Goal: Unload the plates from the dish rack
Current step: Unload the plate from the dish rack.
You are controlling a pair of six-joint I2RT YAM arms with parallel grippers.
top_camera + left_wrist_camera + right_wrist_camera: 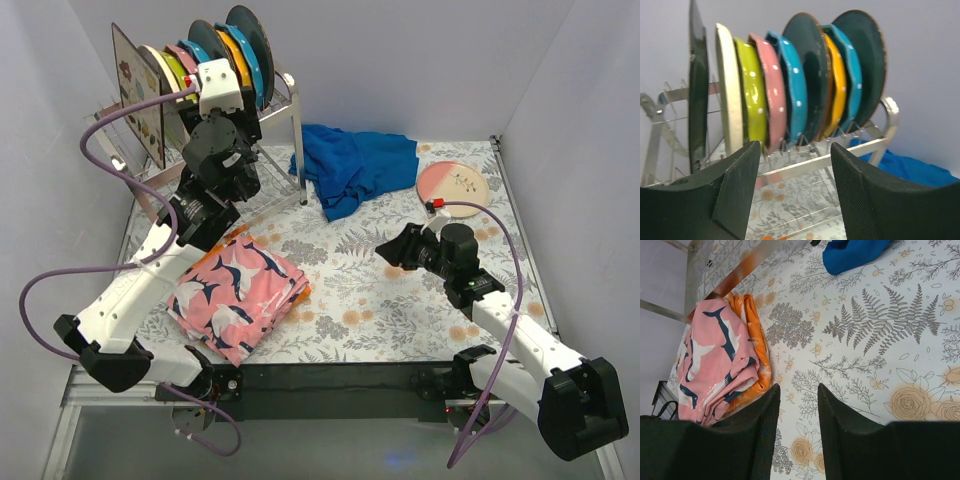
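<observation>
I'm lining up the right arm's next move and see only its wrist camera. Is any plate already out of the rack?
Observer: Yes, one pink plate lies flat on the table, beyond the right gripper.
Operator: And the rack?
Observer: The dish rack holds a full row of upright plates, far left.
Operator: Where's the left arm?
Observer: The left gripper is right at that rack, jaws open and empty, facing the plates' edges.
</observation>
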